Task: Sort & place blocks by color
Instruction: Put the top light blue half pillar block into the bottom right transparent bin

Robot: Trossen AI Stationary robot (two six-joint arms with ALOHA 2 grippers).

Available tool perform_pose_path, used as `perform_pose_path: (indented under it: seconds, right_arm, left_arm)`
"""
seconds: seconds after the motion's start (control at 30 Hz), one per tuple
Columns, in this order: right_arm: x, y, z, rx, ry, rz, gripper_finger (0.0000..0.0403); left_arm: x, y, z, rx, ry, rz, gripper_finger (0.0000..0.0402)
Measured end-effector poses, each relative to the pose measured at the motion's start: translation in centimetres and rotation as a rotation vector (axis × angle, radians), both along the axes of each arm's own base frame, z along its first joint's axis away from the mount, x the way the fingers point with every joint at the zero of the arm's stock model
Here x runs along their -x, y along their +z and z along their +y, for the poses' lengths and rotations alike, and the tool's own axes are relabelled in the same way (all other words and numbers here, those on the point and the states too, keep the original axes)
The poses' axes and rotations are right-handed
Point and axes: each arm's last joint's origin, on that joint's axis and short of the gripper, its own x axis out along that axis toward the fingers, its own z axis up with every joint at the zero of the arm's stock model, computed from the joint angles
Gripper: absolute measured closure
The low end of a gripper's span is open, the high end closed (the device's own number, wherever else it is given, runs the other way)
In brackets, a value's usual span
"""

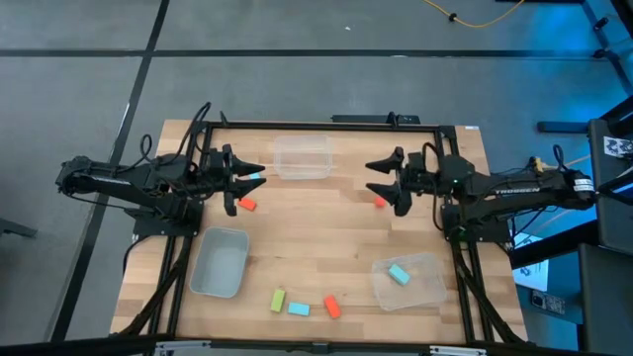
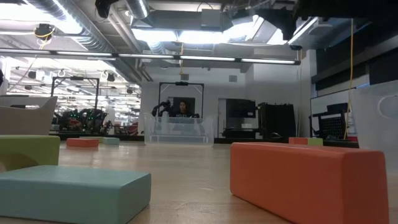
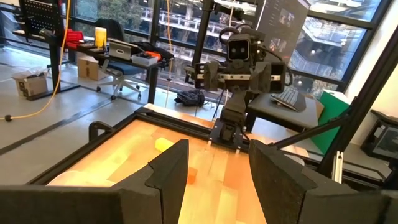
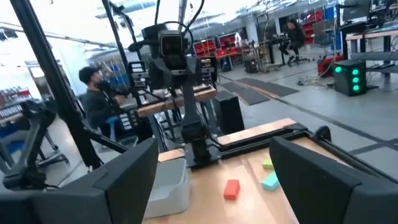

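Note:
Both grippers hover open over the far half of the table, facing each other and touching nothing. My left gripper (image 1: pixel 247 183) (image 3: pixel 214 180) has a cyan block (image 1: pixel 255 180) and an orange-red block (image 1: pixel 247 205) lying on the table at its fingertips. In the right wrist view a yellow-green block (image 4: pixel 267 163) lies beside these two. My right gripper (image 1: pixel 381 180) (image 4: pixel 217 186) is above an orange-red block (image 1: pixel 380 202). Near the table's near edge lie a yellow-green block (image 1: pixel 279 300), a cyan block (image 1: pixel 298 309) and an orange-red block (image 1: pixel 332 306). One cyan block (image 1: pixel 399 274) lies in the near right clear bin.
A clear bin (image 1: pixel 302 156) stands at the far middle, a grey bin (image 1: pixel 220 262) near left, and another clear bin (image 1: pixel 425 287) near right. A black frame (image 1: pixel 326 125) runs round the table. Bare wood lies between the grippers. A person sits beyond the table (image 4: pixel 93 93).

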Motion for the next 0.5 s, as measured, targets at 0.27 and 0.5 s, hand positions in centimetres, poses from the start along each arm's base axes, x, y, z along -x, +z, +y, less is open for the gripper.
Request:
perform_pose_path:
  seconds: [0.27, 0.5]
  right_arm:
    - [-0.06, -0.11, 0.1, -0.067, 0.04, 0.007, 0.0091]
    - [-0.06, -0.12, 0.1, -0.05, 0.04, 0.009, 0.0091]
  left_arm:
    - [0.0, -0.12, 0.01, -0.001, 0.001, 0.013, 0.0239]
    - [0.0, -0.12, 0.0, -0.001, 0.0, 0.013, 0.0239]
